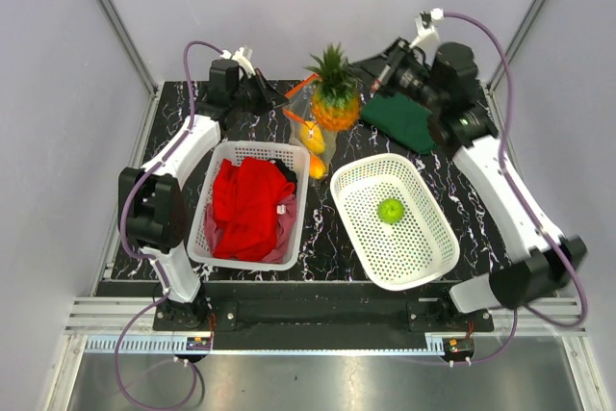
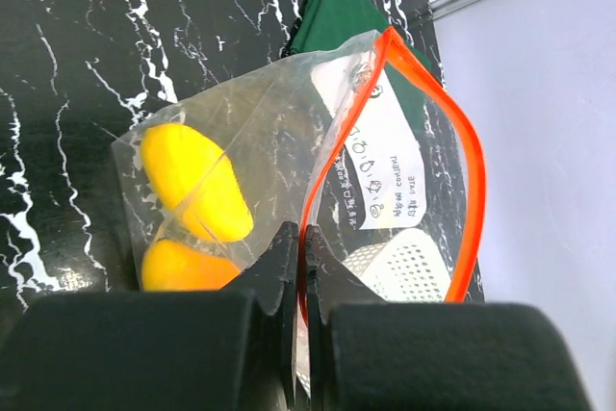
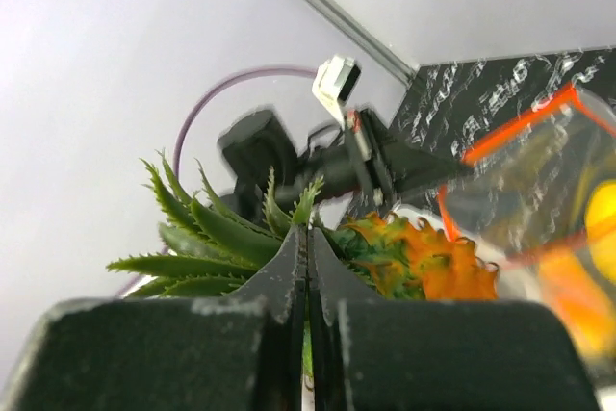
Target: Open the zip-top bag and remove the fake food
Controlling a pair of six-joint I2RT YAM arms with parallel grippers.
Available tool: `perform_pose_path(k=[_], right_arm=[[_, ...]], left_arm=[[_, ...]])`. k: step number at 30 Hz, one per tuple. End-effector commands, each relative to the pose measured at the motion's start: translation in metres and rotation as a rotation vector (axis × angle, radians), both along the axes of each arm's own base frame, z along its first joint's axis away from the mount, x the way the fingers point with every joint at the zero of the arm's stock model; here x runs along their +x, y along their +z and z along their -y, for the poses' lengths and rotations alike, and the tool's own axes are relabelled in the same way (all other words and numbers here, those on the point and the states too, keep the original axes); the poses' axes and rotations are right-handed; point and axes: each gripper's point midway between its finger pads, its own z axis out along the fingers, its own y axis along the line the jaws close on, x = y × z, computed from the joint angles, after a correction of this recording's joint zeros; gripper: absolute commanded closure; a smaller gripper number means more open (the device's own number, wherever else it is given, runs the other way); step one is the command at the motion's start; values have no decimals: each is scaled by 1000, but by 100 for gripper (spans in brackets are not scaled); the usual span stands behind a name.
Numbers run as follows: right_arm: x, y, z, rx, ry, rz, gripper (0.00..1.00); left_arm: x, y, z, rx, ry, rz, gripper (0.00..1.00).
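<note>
The clear zip-top bag [image 1: 310, 120] with its red-orange zip strip [image 2: 474, 180] hangs open-mouthed at the back centre. A yellow piece [image 2: 197, 180] and an orange piece [image 2: 178, 267] lie inside it. My left gripper [image 1: 279, 95] is shut on one side of the zip strip [image 2: 300, 238]. My right gripper [image 1: 360, 72] is shut on the green leaves [image 3: 231, 238] of the orange pineapple [image 1: 335, 101], holding it just outside the bag's mouth. The pineapple body [image 3: 433, 262] shows beside the bag [image 3: 539, 170]. The round green fruit [image 1: 391, 210] lies in the right white basket [image 1: 435, 255].
A left white basket [image 1: 223, 156] holds a red cloth [image 1: 252, 204]. A dark green cloth [image 1: 402, 120] lies on the black marble table [image 1: 327, 243] under the right arm. Grey walls enclose the back and sides.
</note>
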Motion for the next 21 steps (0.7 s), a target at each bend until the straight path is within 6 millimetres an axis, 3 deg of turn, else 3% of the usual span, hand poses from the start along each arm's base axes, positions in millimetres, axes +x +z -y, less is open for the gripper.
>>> perform_pose_path(k=[1, 2, 3, 4, 5, 7, 8, 15, 21], right_arm=[[-44, -20, 32, -118, -74, -32, 100], [-48, -47, 38, -159, -95, -89, 100], [-64, -60, 52, -215, -128, -125, 100], [-65, -75, 67, -255, -202, -156, 100], [-72, -106, 76, -309, -226, -213, 100], [-94, -131, 102, -383, -301, -277, 100], [-102, -154, 109, -423, -316, -333, 100], [-168, -238, 155, -535, -432, -617, 100], [-189, -292, 161, -584, -440, -793, 100]], left_arm=[[4, 48, -5, -16, 8, 122, 100], [3, 48, -4, -20, 5, 122, 100], [3, 49, -4, -25, 4, 120, 100], [2, 51, -2, -36, -1, 121, 100], [2, 51, -1, -41, -4, 121, 100], [0, 53, 3, -64, -20, 119, 100], [1, 54, 3, -69, -22, 124, 100], [-6, 60, 15, -124, -69, 148, 100], [-8, 73, 29, -192, -117, 181, 100]])
